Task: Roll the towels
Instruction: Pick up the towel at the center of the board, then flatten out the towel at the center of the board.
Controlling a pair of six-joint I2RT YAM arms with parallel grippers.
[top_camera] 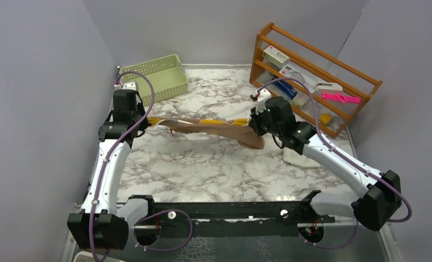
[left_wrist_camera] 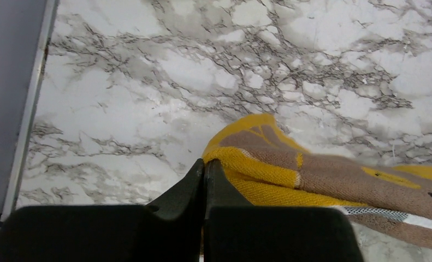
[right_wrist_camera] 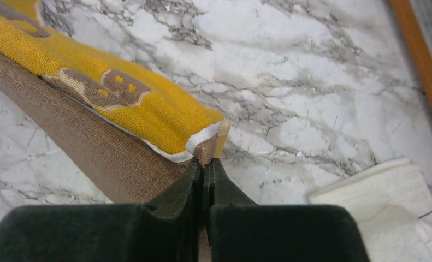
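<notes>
Cream towel (right_wrist_camera: 385,199) lay crumpled on the marble surface (top_camera: 202,169), just near-right of the mustard towel (top_camera: 202,126). The mustard towel itself hung stretched above the surface, mostly tan side showing. Left gripper (left_wrist_camera: 204,164) was pinching the towel's left corner, jaws squeezed tight on the cloth, and the right gripper (right_wrist_camera: 207,164) was doing the same at its right corner. Beyond the mustard towel sat a green basket (top_camera: 156,76) far-left and a wooden rack (top_camera: 312,71) far-right.

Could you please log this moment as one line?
left gripper: shut on yellow towel | right gripper: shut on its other end | white towel: lying aside
</notes>
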